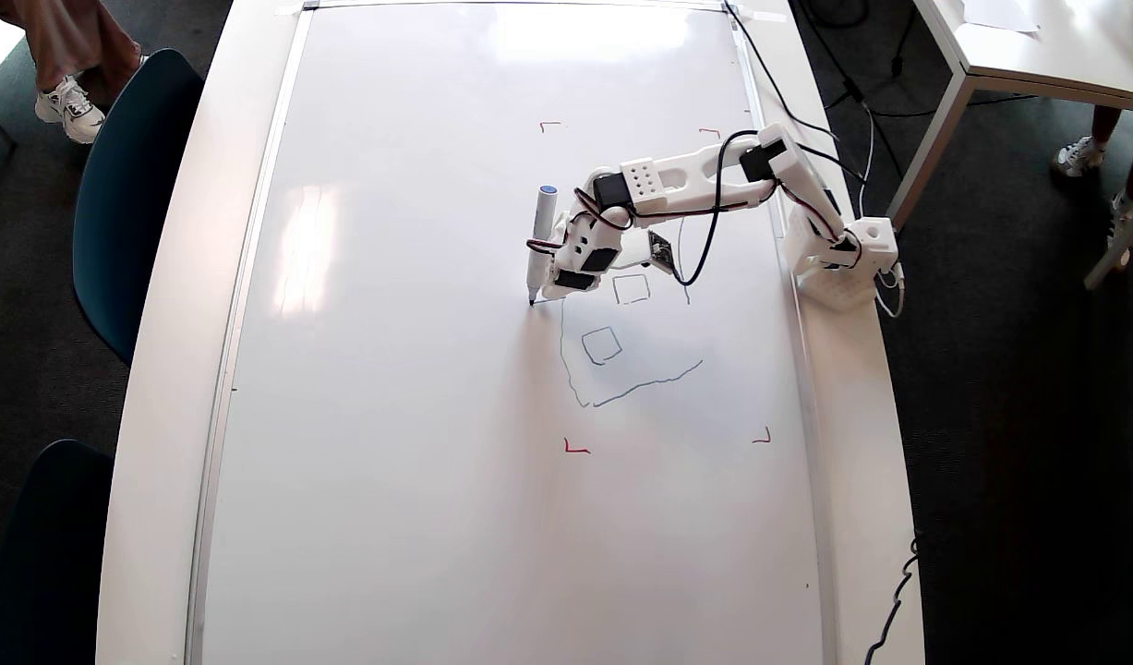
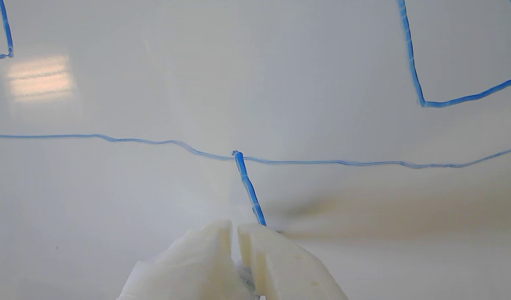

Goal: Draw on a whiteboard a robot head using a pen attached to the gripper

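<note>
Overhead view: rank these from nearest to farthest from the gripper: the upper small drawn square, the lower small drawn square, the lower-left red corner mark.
1. Upper small square, just right of the gripper.
2. Lower small square, below it.
3. Lower-left red corner mark, farther down the whiteboard.

So the whiteboard [image 1: 418, 369] is glossy white with a thin silver frame, plus small red corner marks [image 1: 575, 448] on it. The robot head [image 1: 603, 346] lines look dark blue-grey from overhead, but in the wrist view they're a proper bright blue [image 2: 247, 187]. The pen [image 1: 539, 242] is white with a blue cap and a dark tip. The gripper [image 1: 566, 277] is white plastic with black servo blocks and black-red wires; up close its fingers [image 2: 276, 262] look creamy off-white. The table [image 1: 174, 369] under the board is white too.
</note>
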Robot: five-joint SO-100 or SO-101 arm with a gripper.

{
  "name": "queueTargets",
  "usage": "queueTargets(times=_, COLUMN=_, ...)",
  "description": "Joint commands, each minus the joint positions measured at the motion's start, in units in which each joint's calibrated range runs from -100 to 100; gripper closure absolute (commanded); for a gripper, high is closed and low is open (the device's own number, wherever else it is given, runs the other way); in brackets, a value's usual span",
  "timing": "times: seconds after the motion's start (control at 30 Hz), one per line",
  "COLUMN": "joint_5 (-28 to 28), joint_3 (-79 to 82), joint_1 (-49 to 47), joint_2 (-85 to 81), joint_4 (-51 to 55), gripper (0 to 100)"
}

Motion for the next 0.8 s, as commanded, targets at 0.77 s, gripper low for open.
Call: queueTargets(times=0.77, joint_5=-0.54, joint_3=-4.20, joint_1=1.20, joint_2=3.09, joint_4=-5.11, gripper=99)
